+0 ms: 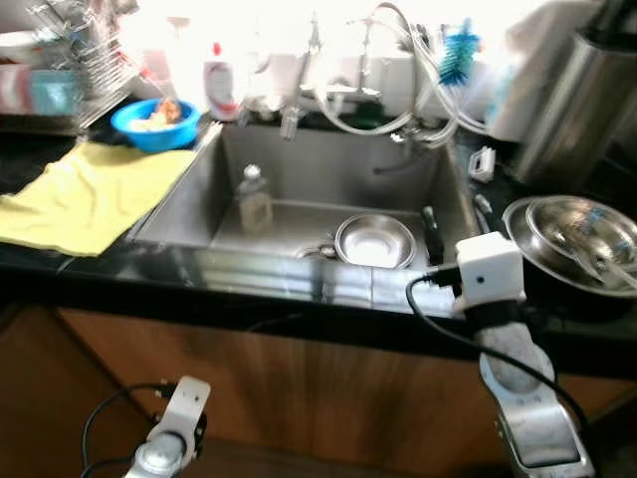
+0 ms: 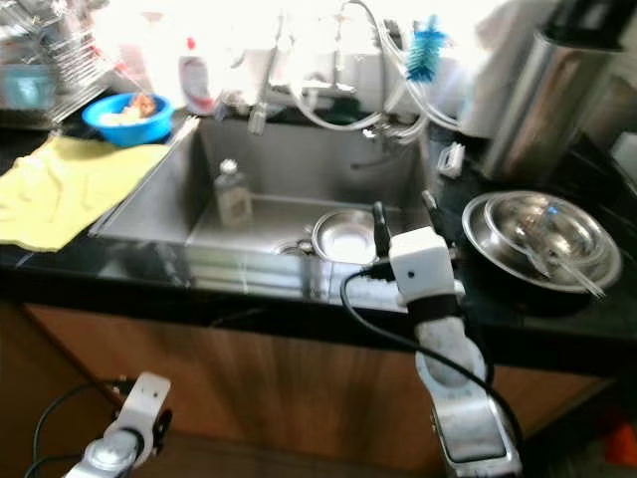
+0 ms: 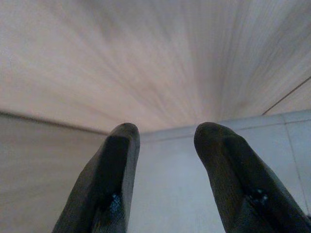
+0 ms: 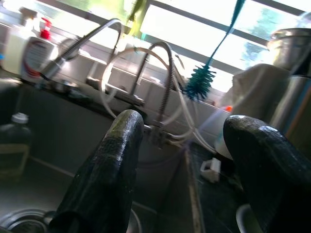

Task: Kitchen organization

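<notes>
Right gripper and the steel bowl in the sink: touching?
Apart. The right wrist view shows the right gripper open in mid-air above the sink, nothing between its fingers; the steel bowl lies lower on the sink floor.

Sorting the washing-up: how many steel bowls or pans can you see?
3. One small steel bowl sits in the sink near the drain; two steel bowls or pans, one nested in the other, rest on the counter right of the sink. The dish rack may hide others.
</notes>
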Motion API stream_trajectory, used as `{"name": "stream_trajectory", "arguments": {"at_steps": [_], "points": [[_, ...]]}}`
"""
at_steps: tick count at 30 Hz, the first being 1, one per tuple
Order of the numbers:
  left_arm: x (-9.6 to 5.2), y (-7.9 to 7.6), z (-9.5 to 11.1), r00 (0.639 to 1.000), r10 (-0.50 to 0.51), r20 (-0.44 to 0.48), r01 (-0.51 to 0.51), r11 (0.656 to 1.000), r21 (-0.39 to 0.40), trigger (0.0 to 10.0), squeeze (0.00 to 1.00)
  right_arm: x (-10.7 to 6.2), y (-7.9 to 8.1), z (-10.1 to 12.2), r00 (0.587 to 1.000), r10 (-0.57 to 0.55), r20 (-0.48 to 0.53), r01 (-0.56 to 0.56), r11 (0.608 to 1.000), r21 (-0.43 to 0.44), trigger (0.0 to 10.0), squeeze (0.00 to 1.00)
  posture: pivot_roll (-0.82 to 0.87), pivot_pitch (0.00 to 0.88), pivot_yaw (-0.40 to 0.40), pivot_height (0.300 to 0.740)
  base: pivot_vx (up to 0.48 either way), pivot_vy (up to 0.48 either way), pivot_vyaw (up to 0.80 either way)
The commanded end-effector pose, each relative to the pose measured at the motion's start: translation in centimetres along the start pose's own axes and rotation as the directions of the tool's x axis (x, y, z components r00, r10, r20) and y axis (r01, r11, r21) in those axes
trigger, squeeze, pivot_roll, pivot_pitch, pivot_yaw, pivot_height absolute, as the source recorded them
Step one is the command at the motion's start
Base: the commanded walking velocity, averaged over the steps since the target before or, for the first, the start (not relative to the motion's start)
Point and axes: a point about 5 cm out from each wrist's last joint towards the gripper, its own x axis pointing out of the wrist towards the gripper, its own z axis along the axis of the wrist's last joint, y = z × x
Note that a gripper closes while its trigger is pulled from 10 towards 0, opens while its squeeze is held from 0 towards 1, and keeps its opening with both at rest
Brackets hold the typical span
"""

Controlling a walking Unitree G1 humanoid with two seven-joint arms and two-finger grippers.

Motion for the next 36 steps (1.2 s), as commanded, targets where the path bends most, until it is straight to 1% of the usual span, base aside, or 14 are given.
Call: {"name": "stream_trajectory", "arguments": {"at_steps": [1, 4, 5, 7, 9, 13, 14, 17, 21, 26, 29, 32, 36], "points": [[-0.2, 0.0, -0.7, 1.0, 0.002, -0.024, -0.002, 1.0, 0.003, 10.0, 0.0, 0.2, 0.2, 0.1, 1.0, -0.002, 0.004, 0.002, 1.0, 0.004, 10.0, 0.0, -0.07, 0.0, 0.011, 0.74, 0.0, 0.0, 0.0], [-0.2, 0.0, -0.7, 1.0, 0.002, -0.023, -0.002, 1.0, 0.004, 10.0, 0.0, 0.2, 0.2, 0.2, 1.0, -0.005, 0.008, 0.005, 1.0, 0.005, 10.0, 0.0, -0.07, 0.0, 0.014, 0.74, 0.0, 0.0, 0.0], [-0.2, 0.0, -0.8, 1.0, 0.002, -0.023, -0.001, 1.0, 0.001, 10.0, 0.0, 0.2, 0.1, 0.1, 1.0, -0.015, 0.001, 0.015, 1.0, 0.024, 10.0, 0.0, -0.07, 0.0, 0.014, 0.74, 0.0, 0.0, 0.0], [-0.2, 0.0, -0.8, 1.0, 0.001, -0.022, -0.001, 1.0, -0.001, 10.0, 0.0, 0.2, 0.0, 0.1, 1.0, -0.026, -0.005, 0.026, 0.999, 0.033, 10.0, 0.0, -0.07, 0.0, 0.015, 0.74, 0.0, 0.0, 0.0], [-0.2, 0.0, -0.7, 1.0, 0.0, -0.021, 0.0, 1.0, -0.002, 10.0, 0.0, 0.3, -0.2, 0.0, 0.999, -0.041, -0.022, 0.042, 0.998, 0.043, 10.0, 0.0, -0.07, 0.0, 0.015, 0.74, 0.0, 0.0, -0.53], [-0.2, 0.0, -0.8, 1.0, -0.002, -0.025, 0.002, 1.0, -0.008, 10.0, 0.0, 0.3, -0.5, 0.0, 0.998, -0.053, -0.022, 0.054, 0.997, 0.059, 10.0, 0.0, -0.08, 0.0, 0.015, 0.74, 0.0, 0.0, -0.77], [-0.2, 0.0, -0.8, 1.0, -0.001, -0.027, 0.0, 1.0, -0.018, 10.0, 0.0, 0.3, -0.5, 0.0, 0.999, -0.051, -0.018, 0.052, 0.997, 0.053, 10.0, 0.0, -0.07, 0.0, 0.015, 0.74, 0.0, 0.349, 0.0], [-0.2, -0.1, -0.9, 1.0, -0.002, -0.031, 0.001, 1.0, -0.015, 10.0, 0.0, 0.3, -0.4, 0.0, 0.999, -0.049, -0.014, 0.05, 0.997, 0.053, 10.0, 0.0, -0.07, 0.0, 0.014, 0.74, 0.0, 0.392, 0.0], [-0.2, -0.2, -0.9, 0.999, -0.007, -0.033, 0.007, 1.0, -0.01, 10.0, 0.0, 0.9, 0.1, 0.7, 0.999, -0.036, 0.02, 0.035, 0.998, 0.052, 10.0, 0.0, -0.07, 0.0, 0.015, 0.74, 0.0, 0.48, 0.0], [-0.2, -0.3, -0.8, 1.0, -0.009, -0.024, 0.009, 1.0, 0.005, 10.0, 0.0, 1.2, 0.1, 0.9, 0.999, -0.041, 0.022, 0.04, 0.997, 0.07, 10.0, 0.0, -0.07, 0.0, 0.015, 0.74, 0.0, 0.0, 0.0], [-0.2, -0.2, -0.8, 1.0, -0.007, -0.026, 0.007, 1.0, 0.005, 10.0, 0.0, 1.3, -0.1, 0.8, 0.999, -0.046, 0.01, 0.046, 0.996, 0.082, 10.0, 0.0, -0.07, 0.0, 0.016, 0.74, 0.0, 0.0, -0.74], [-0.2, -0.2, -0.8, 1.0, -0.007, -0.025, 0.007, 1.0, 0.007, 10.0, 0.0, 1.2, -0.2, 1.0, 0.998, -0.049, 0.033, 0.047, 0.997, 0.059, 10.0, 0.0, -0.07, 0.0, 0.017, 0.74, 0.0, 0.0, -0.65], [-0.2, -0.3, -0.7, 1.0, -0.01, -0.019, 0.01, 1.0, 0.01, 10.0, 0.0, 1.1, -0.1, 0.9, 0.998, -0.05, 0.028, 0.048, 0.997, 0.066, 10.0, 0.0, -0.07, 0.0, 0.016, 0.74, 0.0, 0.0, 0.0]]}}
